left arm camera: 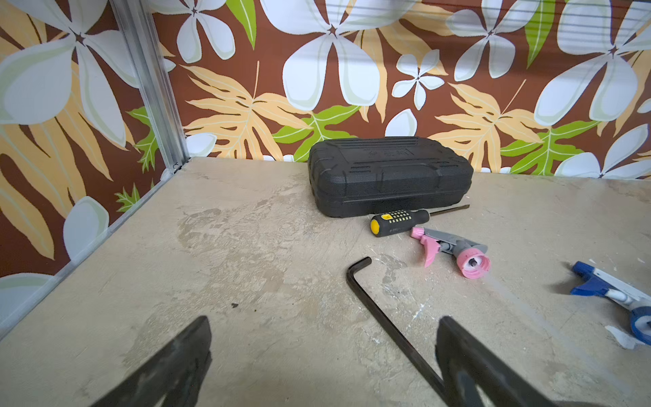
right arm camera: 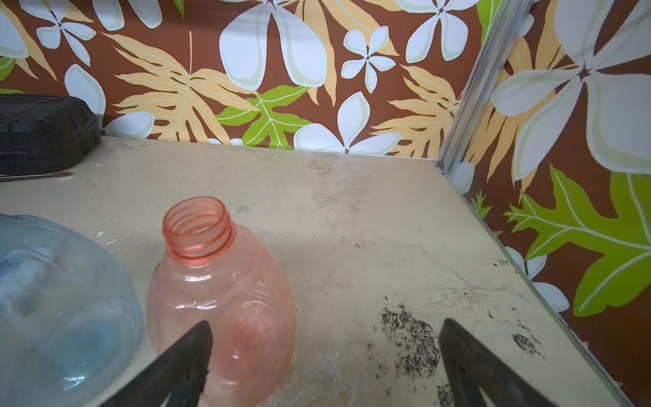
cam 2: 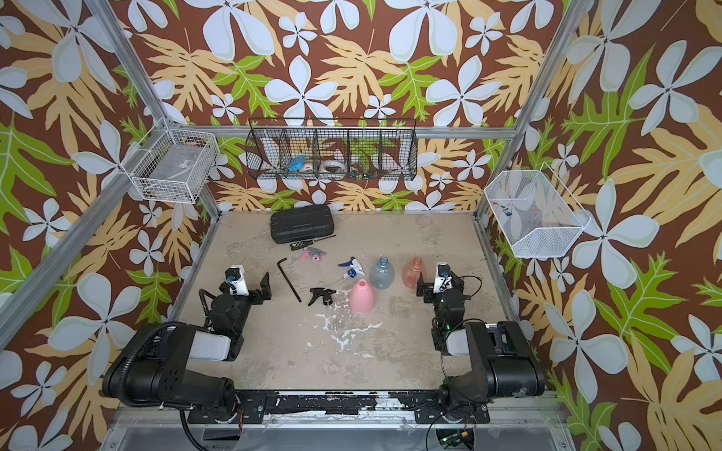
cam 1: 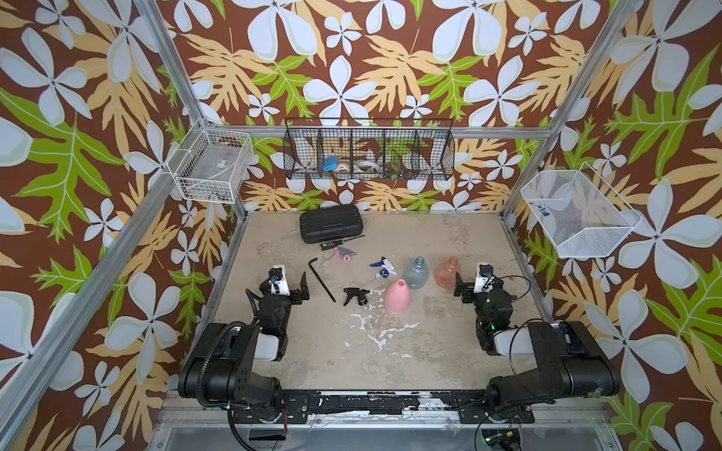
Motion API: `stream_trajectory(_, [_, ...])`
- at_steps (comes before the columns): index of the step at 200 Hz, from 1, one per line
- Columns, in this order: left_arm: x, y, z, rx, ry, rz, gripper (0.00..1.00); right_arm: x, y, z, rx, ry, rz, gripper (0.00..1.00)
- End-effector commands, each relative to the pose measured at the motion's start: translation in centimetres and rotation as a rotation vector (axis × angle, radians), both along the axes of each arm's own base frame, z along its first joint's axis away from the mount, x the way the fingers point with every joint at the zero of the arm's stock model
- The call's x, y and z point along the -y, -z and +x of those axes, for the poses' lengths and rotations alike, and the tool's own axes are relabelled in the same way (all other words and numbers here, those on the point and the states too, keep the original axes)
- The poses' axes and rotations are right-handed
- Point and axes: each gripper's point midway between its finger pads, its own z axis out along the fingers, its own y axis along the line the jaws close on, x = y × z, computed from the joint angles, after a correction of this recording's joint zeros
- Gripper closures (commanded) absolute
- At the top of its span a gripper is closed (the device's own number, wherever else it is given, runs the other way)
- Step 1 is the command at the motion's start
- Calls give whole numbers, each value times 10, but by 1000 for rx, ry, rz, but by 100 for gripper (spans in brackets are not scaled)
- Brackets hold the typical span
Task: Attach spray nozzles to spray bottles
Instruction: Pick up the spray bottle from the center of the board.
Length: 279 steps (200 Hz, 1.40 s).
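Observation:
Three spray bottles stand uncapped at mid-right in both top views: pink cone bottle (cam 1: 397, 297), bluish bottle (cam 1: 416, 273), orange bottle (cam 1: 448, 272). Three spray nozzles lie loose to their left: pink-grey nozzle (cam 1: 342, 254) (left arm camera: 454, 250), white-blue nozzle (cam 1: 383, 267) (left arm camera: 616, 296), black nozzle (cam 1: 356, 295). My left gripper (cam 1: 288, 278) (left arm camera: 324, 322) hangs open and empty over bare table, left of the nozzles. My right gripper (cam 1: 470, 278) (right arm camera: 326, 324) is open and empty, its one finger close beside the orange bottle (right arm camera: 218, 289); the bluish bottle (right arm camera: 60, 310) stands further over.
A black hex key (cam 1: 322, 279) (left arm camera: 387, 317) lies by the left gripper's one finger. A black ribbed case (cam 1: 331, 223) and a screwdriver (cam 1: 330, 245) sit at the back. Wire baskets (cam 1: 369, 154) hang on the walls. Frame posts and walls close in the table.

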Motion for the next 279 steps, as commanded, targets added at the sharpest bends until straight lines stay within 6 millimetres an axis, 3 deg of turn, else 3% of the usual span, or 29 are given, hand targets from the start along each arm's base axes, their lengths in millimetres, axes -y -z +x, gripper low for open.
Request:
stream_trajectory(1, [-3, -5, 1, 19, -16, -5, 0, 0, -5, 1, 20, 1, 1, 0])
stream_trajectory(200, [-1, -6, -1, 27, -3, -5, 0, 0, -9, 0, 29, 5, 3, 0])
stream_trajectory(217, [9, -19, -11, 80, 60, 10, 0, 5, -22, -10, 67, 45, 1, 0])
stream_trajectory(238, [0, -45, -31, 139, 7, -25, 0, 14, -40, -22, 87, 119, 12, 0])
stream_trajectory(261, [-2, -75, -50, 167, -5, -154, 0, 17, -82, -32, 136, 150, -1, 0])
stream_trajectory(278, [1, -91, -72, 243, 27, -280, 0, 43, -113, -43, 156, 341, 238, 0])
stream_trajectory(279, [1, -92, -73, 247, 27, -289, 0, 43, -106, -44, 121, 349, 254, 0])
